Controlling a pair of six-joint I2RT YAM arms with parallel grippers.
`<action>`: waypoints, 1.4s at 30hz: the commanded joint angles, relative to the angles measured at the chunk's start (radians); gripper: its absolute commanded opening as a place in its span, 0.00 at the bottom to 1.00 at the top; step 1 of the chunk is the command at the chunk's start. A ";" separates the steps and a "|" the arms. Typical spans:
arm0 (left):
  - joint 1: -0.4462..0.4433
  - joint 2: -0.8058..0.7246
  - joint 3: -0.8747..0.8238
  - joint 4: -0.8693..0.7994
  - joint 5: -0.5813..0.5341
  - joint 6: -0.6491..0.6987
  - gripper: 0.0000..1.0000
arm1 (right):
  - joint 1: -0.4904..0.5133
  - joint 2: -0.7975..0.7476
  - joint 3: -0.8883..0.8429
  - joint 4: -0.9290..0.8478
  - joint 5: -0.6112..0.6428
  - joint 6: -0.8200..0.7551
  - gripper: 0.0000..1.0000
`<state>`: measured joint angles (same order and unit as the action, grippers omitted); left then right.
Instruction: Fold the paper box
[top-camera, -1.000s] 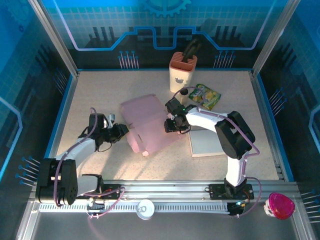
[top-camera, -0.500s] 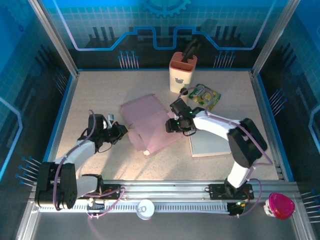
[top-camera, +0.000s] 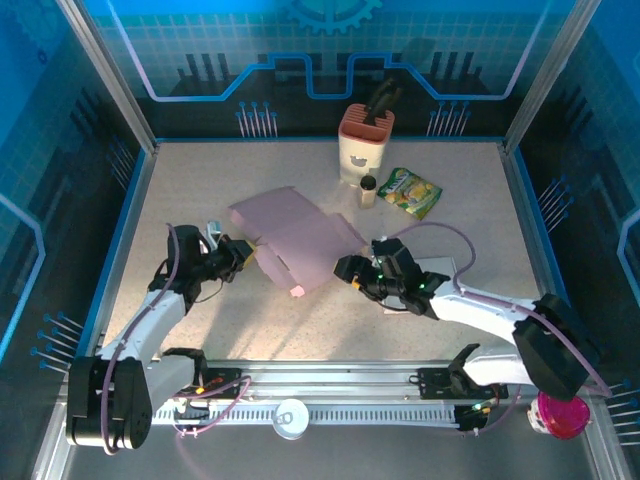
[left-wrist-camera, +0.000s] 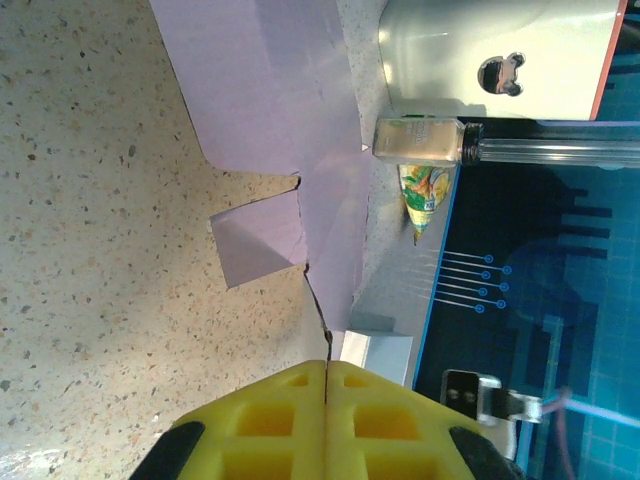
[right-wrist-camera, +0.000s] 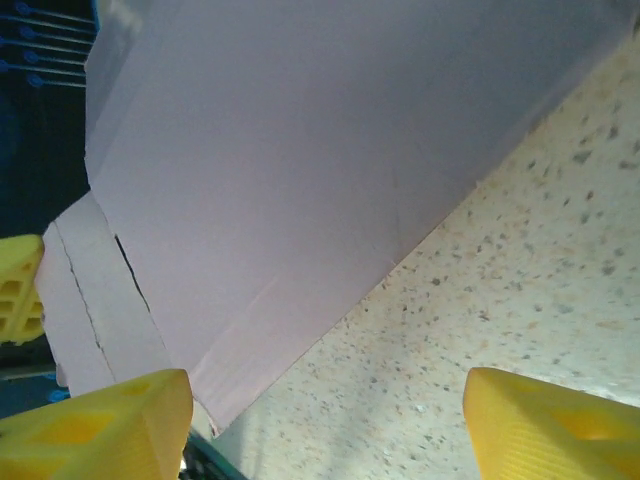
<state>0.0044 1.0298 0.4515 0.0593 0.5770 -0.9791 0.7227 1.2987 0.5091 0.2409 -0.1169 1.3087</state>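
From above, the box (top-camera: 295, 240) is tilted and lilac in the middle of the surface (top-camera: 200, 180), one flap pointing at my near edge. My left claw (top-camera: 245, 256) is at the box's left edge, and my right claw (top-camera: 346, 268) sits just off its right corner. Behind the box stand a holder (top-camera: 360, 148), a bottle (top-camera: 368, 190) and a packet (top-camera: 410, 192). Through my left wrist, my left claw (left-wrist-camera: 327, 385) has its yellow fingers (left-wrist-camera: 270, 410) pressed together, and a thin edge of the box (left-wrist-camera: 270, 100) runs straight into the seam between them, so I am pinching the paper there. The holder (left-wrist-camera: 500, 60), bottle (left-wrist-camera: 420, 140) and packet (left-wrist-camera: 425, 195) show beyond it. Through my right wrist, my right claw (right-wrist-camera: 330, 420) stands wide apart, one finger (right-wrist-camera: 100, 420) low on the left and the other low on the right, with speckled surface (right-wrist-camera: 520, 260) between them. The box (right-wrist-camera: 300, 150) spreads just ahead of the tips, and its corner reaches the left finger.
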 joint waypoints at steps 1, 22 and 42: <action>0.000 -0.026 0.007 0.025 0.035 -0.049 0.00 | 0.031 0.078 -0.049 0.376 -0.006 0.263 0.72; 0.000 -0.043 0.021 -0.018 0.037 -0.033 0.00 | 0.036 0.241 -0.086 0.656 0.091 0.385 0.34; 0.000 -0.055 0.009 -0.014 0.047 -0.040 0.00 | -0.012 0.168 -0.077 0.625 0.092 0.359 0.08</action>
<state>0.0044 0.9909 0.4515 0.0578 0.5854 -0.9966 0.7254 1.4830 0.4107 0.8616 -0.0422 1.6814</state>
